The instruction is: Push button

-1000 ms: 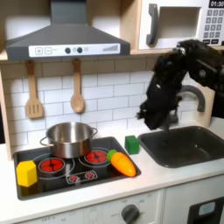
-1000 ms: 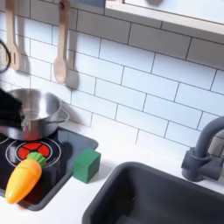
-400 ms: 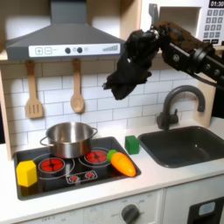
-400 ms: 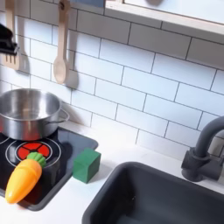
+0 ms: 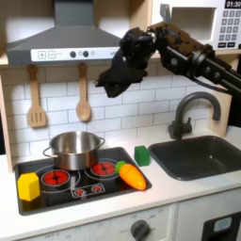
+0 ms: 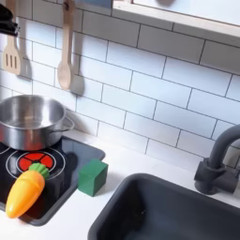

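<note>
The arm is reaching across from the first exterior view's right, and the hand (image 5: 115,83) is hanging in front of the tiled wall, just below the hood (image 5: 68,42) and to the right of the spoon (image 5: 83,102). Whether its fingers are spread or pressed together I cannot tell; they are reading as one dark, blurred mass.

The likeliest target is the row of small buttons (image 5: 83,54) on the hood's front panel (a white switch and a few dark dots), sitting up and to the left of the hand in the first exterior view, not yet touched. Which of them is meant is unclear.

Below, a pot (image 5: 73,148) is sitting on the stove (image 5: 80,182), with a carrot (image 6: 24,190) and a green block (image 6: 92,176) near it and a yellow block (image 5: 29,185) at the stove's left corner.

The risks, as I judge them:
- The buttons are small and packed close, so a slightly off approach could be pressing the wrong one or sliding between two.
- The spoon and spatula (image 5: 36,98) are hanging right under the panel; a low sweep leftward could be knocking them off their hooks.
- The hood is a toy panel, so pushing too hard could be flexing it rather than clicking the button.
</note>
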